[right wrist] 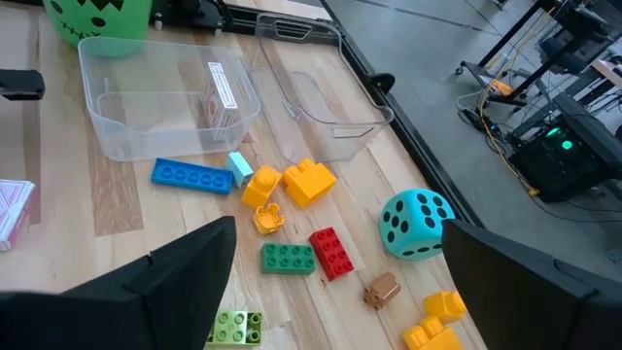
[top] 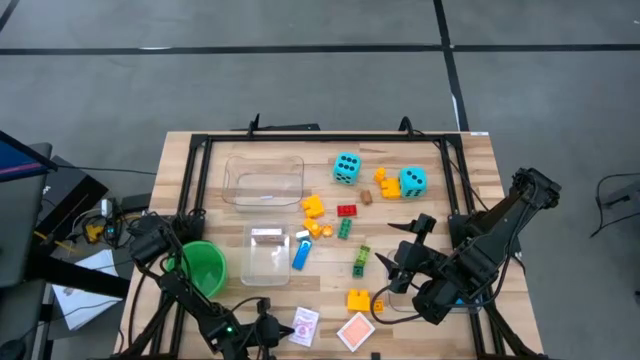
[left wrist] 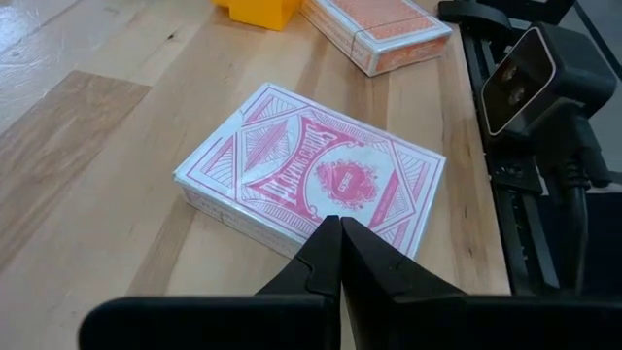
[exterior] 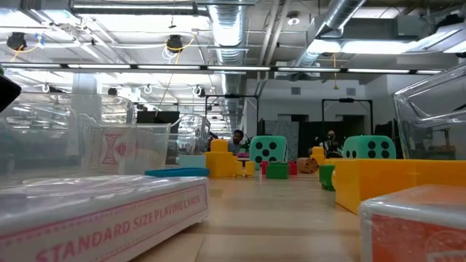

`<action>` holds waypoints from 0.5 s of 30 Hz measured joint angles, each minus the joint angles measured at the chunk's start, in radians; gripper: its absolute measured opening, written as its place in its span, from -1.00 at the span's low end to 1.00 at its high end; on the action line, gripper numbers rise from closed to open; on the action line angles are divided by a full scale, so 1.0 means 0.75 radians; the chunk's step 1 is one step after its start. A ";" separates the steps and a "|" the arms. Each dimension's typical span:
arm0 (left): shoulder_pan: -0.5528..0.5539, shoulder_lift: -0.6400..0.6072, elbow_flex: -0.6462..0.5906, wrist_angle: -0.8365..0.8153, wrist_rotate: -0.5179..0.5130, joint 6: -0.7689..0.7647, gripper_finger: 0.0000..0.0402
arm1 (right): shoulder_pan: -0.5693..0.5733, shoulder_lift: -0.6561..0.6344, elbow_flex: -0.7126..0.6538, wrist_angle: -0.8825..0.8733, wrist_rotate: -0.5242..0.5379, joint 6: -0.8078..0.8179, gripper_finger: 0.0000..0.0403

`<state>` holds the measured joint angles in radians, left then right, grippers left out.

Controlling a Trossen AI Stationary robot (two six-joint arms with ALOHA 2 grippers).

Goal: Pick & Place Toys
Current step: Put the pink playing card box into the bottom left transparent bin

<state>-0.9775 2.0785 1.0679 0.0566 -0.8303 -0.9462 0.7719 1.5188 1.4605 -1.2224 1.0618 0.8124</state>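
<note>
The right gripper [top: 403,253] has its fingers spread wide with nothing between them, hovering over the near right part of the table [top: 180,160], just right of the lime green brick [top: 360,262]. From its wrist camera you look between the two dark fingers [right wrist: 175,282] at most of the toys: a green brick [right wrist: 289,257] touching a red brick [right wrist: 332,252], an orange brick [right wrist: 309,181], a long blue brick [right wrist: 192,176], and one cyan die [right wrist: 416,224] off to the side.

The left gripper [top: 262,330] is pinched fully shut on nothing, down at the near edge of the table, its tip right at the pink-and-white card deck [left wrist: 311,175], which lies flat on the wood. Can't tell if it's actually touching the box. A second, orange-backed card deck [left wrist: 374,27] lies just beyond, next to a yellow brick [left wrist: 258,12].

Farther out in the overhead view: the second cyan die [top: 413,181] sits near the far right side with orange bricks [top: 386,182] right beside it. Two clear bins sit mid-table, the larger bin [top: 264,182] farther back and the smaller bin [top: 266,255] closer, with what looks like a card box inside. The green cup [top: 204,266] is left of the smaller bin, close to the left arm.
</note>
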 joint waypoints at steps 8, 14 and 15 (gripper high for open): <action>-0.007 0.000 0.000 -0.048 0.001 -0.041 -1.00 | 0.000 0.000 0.000 0.001 -0.003 0.000 0.77; -0.012 0.001 0.000 -0.051 0.001 -0.041 -1.00 | 0.000 0.000 0.000 0.002 -0.009 0.000 0.77; -0.014 0.001 0.000 -0.053 0.001 -0.041 -1.00 | 0.000 0.000 0.000 0.002 -0.009 0.000 0.77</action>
<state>-0.9879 2.0789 1.0679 0.0172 -0.8299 -0.9771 0.7719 1.5188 1.4605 -1.2206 1.0550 0.8124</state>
